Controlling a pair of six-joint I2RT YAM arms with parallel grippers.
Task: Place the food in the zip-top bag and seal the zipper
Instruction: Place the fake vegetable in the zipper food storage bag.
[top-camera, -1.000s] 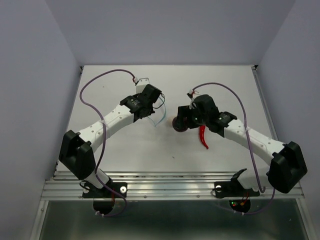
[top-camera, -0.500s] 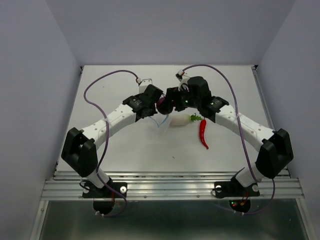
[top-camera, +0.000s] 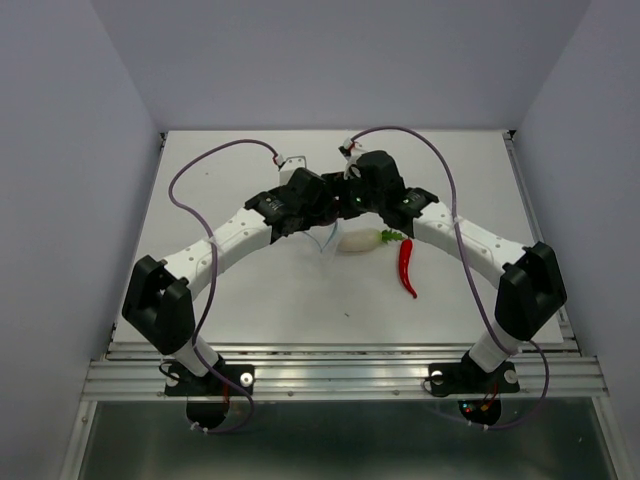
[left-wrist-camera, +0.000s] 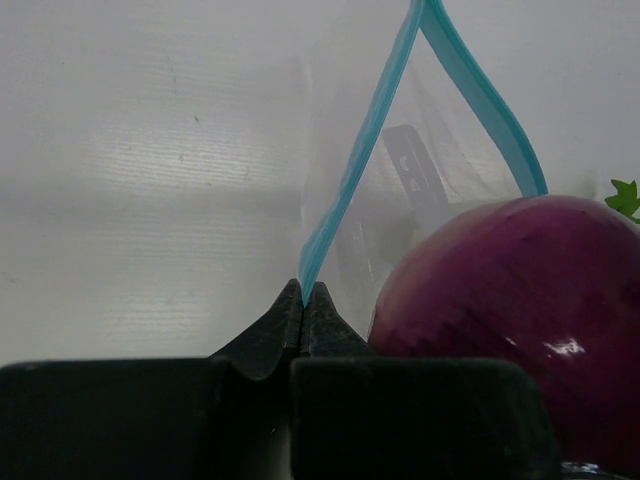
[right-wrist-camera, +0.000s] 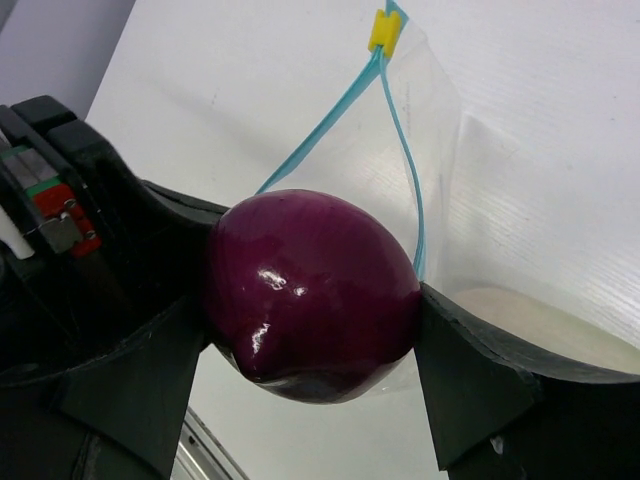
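At mid-surface, where both wrists are meeting: you are holding the onion (right-wrist-camera: 310, 285) right at the open mouth of the zip-top bag (right-wrist-camera: 480, 140).
Left side: your left jaws are pressing together on one strip of the zipper (left-wrist-camera: 352, 185). The tips are meeting with only the blue strip between them.
Right side: your right jaws are clamping the onion from both sides, with the fingers (right-wrist-camera: 465, 365) pressing on its flanks.
Mouth of bag: the two blue strips are spreading into a V from their joined end, so the mouth is standing open. A yellow slider (right-wrist-camera: 384, 30) is sitting at the far end where the strips join.
Onion position: it is hanging off the surface (top-camera: 250, 290), dark purple and glossy. It is sitting at the mouth, just beside the near strip. You cannot tell whether it is already past the strips.
Bag body: clear crinkly plastic is trailing away from the pinched edge. You cannot tell whether its bottom is touching the surface.
Radish (top-camera: 358, 241): it is lying on the surface just to the right of the bag, outside it. Its green leaves (top-camera: 392, 236) are pointing towards the chili.
Chili pepper (top-camera: 406, 266): it is lying on the surface to the right of the radish, with its upper end just beside the leaves. It is also outside the bag.
Arms: your left arm (top-camera: 225, 240) and right arm (top-camera: 470, 240) are arching inward. The overhead view is showing the wrists almost touching above the bag.
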